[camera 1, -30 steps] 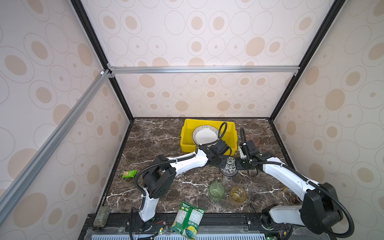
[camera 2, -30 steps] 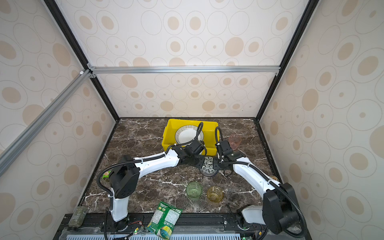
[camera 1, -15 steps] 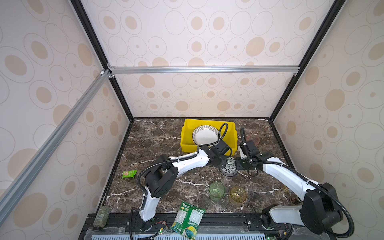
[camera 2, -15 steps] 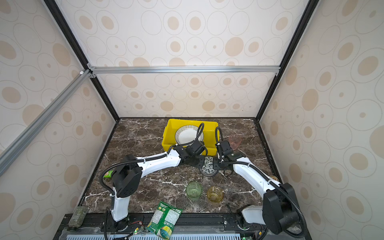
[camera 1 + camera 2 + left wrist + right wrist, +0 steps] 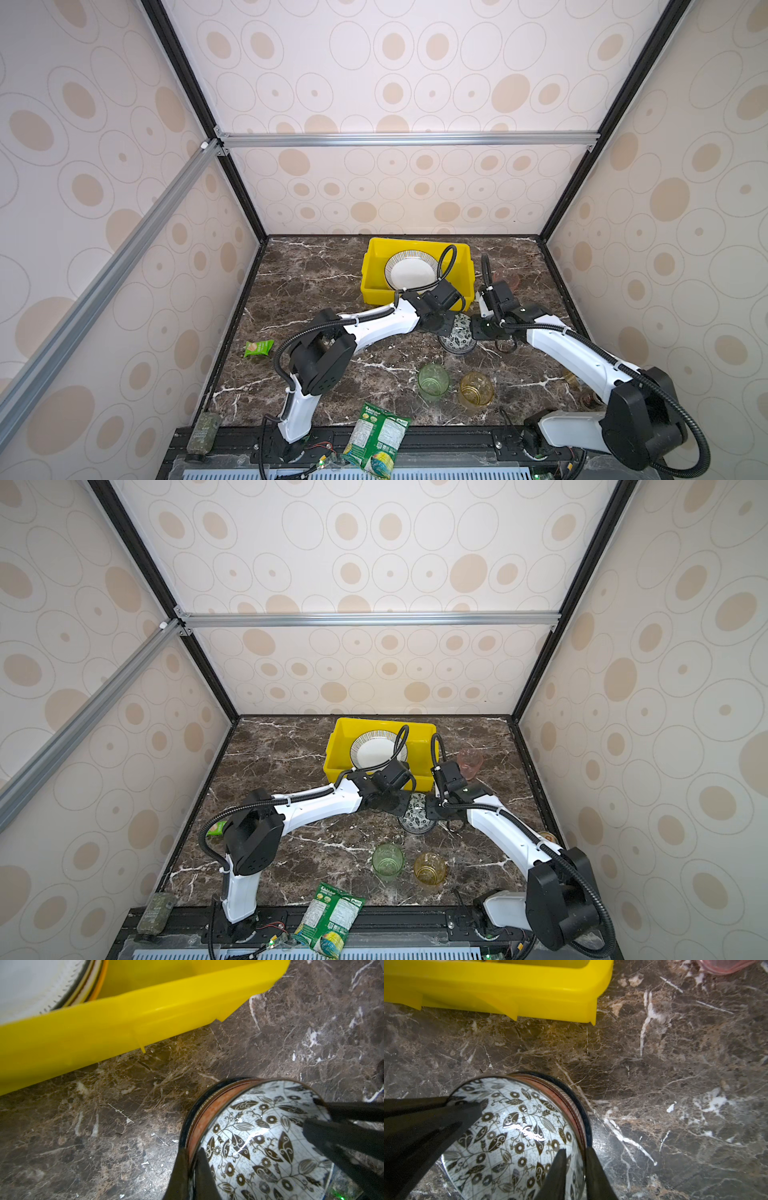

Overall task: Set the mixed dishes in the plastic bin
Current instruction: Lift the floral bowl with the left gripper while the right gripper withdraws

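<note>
**Stacked bowls, two pincers, a bin wall ahead**

The left pincer (image 5: 192, 1159) is clenched on the floral bowl (image 5: 249, 1142), one finger inside the rim and one outside. The bowl sits between the two pincers, on other bowls or barely off them, I cannot tell which. It is not yet in the yellow bin (image 5: 83, 1032), whose near wall stands just beyond both pincers. The right pincer (image 5: 576, 1157) straddles the opposite rim; whether it pinches or stands free I cannot tell.

A narrow pinch on a glazed rim may let the bowl swing or slip once lifted. If the right pincer drags the rim while the left pulls, the bowl could twist free or chip. A low carry would likely strike the bin wall and shove the bin. Beyond the left pincer, inside the bin, lies the striped plate (image 5: 409, 272); a hard drop onto it risks a crack. Behind the pincers stand the green tumbler (image 5: 433, 381) and amber tumbler (image 5: 476, 388), and beyond the right pincer the pink tumbler (image 5: 469, 762). A wide arm swing could topple any of them.
</note>
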Robot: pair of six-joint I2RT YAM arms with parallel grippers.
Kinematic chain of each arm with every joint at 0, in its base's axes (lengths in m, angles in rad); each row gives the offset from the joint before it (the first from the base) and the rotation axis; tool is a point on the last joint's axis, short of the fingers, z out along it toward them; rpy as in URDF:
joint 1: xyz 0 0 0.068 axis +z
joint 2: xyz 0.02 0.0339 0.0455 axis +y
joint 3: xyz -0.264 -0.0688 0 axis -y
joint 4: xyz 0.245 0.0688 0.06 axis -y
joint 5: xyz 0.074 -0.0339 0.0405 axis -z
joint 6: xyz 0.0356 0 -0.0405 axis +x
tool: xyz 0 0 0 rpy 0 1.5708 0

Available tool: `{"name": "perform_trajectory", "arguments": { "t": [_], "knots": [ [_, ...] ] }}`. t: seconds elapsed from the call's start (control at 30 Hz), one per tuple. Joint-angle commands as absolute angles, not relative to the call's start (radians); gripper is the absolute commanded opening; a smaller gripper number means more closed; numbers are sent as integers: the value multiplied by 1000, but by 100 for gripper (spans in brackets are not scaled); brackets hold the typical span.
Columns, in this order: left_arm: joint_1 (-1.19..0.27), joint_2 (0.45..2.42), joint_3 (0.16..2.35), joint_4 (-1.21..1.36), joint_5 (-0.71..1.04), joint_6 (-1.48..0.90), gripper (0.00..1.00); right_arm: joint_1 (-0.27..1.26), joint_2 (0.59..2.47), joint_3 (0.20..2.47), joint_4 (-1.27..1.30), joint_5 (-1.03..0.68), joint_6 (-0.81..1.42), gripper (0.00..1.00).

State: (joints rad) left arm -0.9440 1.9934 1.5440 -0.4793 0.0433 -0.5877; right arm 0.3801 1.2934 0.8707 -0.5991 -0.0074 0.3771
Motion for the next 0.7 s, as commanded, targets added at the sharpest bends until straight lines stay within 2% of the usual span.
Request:
{"name": "perform_trajectory", "arguments": {
  "t": [0.0, 0.67],
  "knots": [
    [-960, 1967, 1575, -485, 32, -587, 0, 379, 1250, 872, -614, -10, 373, 23],
    [-958, 1853, 1582, -494, -31, -571, 0, 379, 1113, 885, -607, -14, 375, 28]
  ]
}}
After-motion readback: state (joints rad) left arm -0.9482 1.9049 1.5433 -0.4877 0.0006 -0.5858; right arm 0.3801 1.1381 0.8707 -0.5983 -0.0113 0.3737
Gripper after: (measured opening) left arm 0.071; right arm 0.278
